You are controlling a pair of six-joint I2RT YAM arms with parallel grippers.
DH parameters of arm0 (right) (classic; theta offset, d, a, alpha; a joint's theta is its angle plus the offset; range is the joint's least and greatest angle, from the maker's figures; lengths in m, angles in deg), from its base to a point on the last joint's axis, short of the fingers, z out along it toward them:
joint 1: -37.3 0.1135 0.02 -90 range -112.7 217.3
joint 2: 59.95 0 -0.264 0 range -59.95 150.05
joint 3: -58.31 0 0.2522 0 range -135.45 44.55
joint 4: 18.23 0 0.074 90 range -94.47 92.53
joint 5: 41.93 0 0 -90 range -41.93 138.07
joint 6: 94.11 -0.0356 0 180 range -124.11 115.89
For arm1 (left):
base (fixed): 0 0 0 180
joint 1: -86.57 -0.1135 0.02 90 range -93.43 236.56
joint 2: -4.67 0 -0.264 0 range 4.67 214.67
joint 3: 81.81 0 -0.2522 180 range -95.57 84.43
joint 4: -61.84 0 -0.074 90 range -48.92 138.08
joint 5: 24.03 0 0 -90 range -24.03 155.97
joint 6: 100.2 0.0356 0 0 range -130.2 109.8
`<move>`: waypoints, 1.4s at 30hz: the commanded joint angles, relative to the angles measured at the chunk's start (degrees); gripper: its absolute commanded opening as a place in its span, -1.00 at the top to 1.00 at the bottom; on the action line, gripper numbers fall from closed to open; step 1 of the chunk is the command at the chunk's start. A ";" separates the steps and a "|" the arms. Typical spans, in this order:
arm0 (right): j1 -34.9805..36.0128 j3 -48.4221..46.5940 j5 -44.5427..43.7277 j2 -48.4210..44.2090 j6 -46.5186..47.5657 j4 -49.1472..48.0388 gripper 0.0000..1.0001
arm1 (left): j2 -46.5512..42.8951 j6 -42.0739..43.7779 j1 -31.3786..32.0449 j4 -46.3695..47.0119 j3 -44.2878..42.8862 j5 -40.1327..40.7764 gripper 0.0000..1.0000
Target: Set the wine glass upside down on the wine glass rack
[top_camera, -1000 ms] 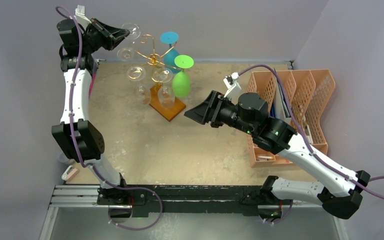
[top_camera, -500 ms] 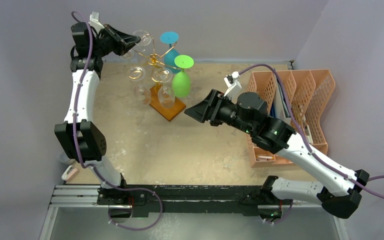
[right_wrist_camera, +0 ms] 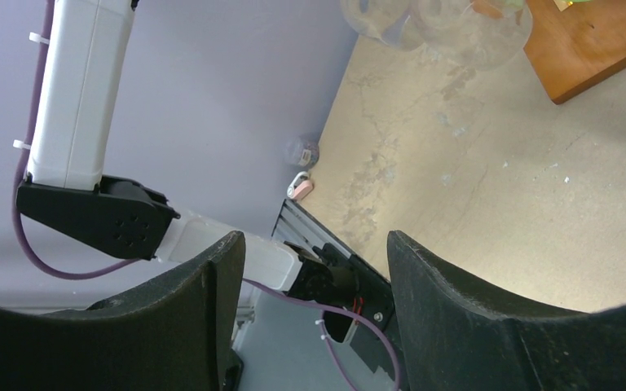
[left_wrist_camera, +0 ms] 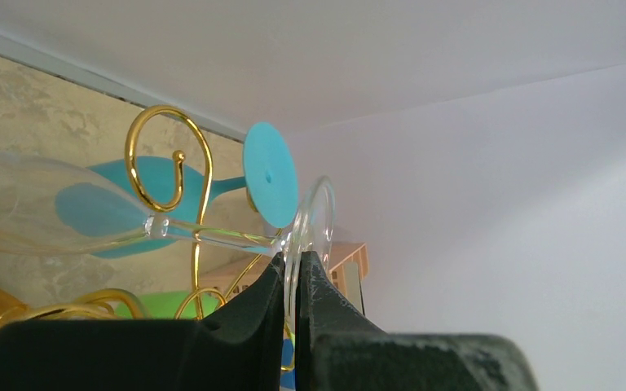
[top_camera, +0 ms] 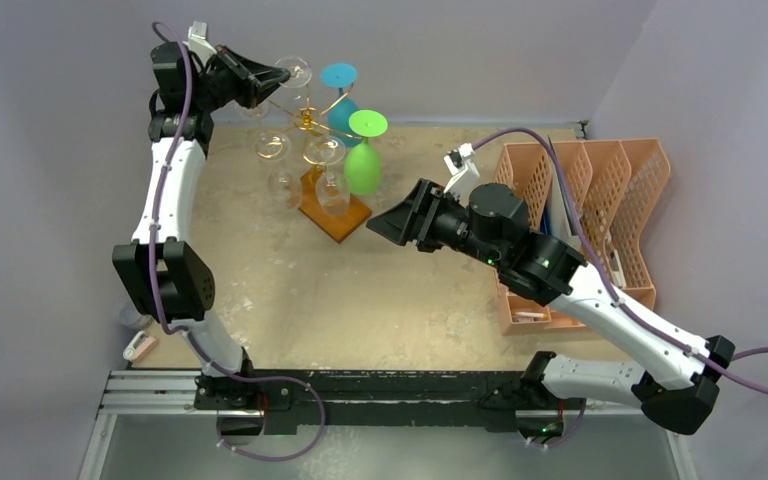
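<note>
My left gripper [top_camera: 263,80] is shut on the round foot of a clear wine glass [top_camera: 293,72], held high at the back beside the top of the gold wire rack [top_camera: 305,116]. In the left wrist view the fingertips [left_wrist_camera: 326,281] pinch the foot [left_wrist_camera: 316,213]. The glass's stem runs left past a gold curl [left_wrist_camera: 167,155], and its bowl [left_wrist_camera: 33,208] lies sideways. The rack's wooden base [top_camera: 338,214] stands on the table. Three clear glasses [top_camera: 332,192], a green one [top_camera: 363,166] and a blue one [top_camera: 340,78] hang on the rack. My right gripper [top_camera: 380,226] is open and empty, right of the base.
An orange mesh organizer [top_camera: 600,190] stands at the right edge behind the right arm. A small pink and white object [top_camera: 140,345] lies at the table's near left corner. The right wrist view shows the base's corner [right_wrist_camera: 595,49] and the bowls of the hanging clear glasses [right_wrist_camera: 448,20].
My left gripper has moved right and a little down with the clear glass, bringing its foot next to the rack's top arms. The right arm has barely shifted.
</note>
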 commanded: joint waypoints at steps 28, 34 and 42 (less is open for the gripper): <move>-0.09 -0.50 -2.35 0.89 -0.46 -1.59 -0.29 | 8.09 4.66 -2.49 -1.57 -14.16 1.78 1.00; -0.08 -0.34 -2.32 0.81 -0.71 -1.72 -0.28 | 5.64 11.98 -3.38 -6.07 -13.67 3.38 1.00; -0.11 -0.40 -0.95 1.55 -1.15 -2.60 -0.26 | 6.49 15.25 -3.91 -9.59 -15.21 3.39 0.94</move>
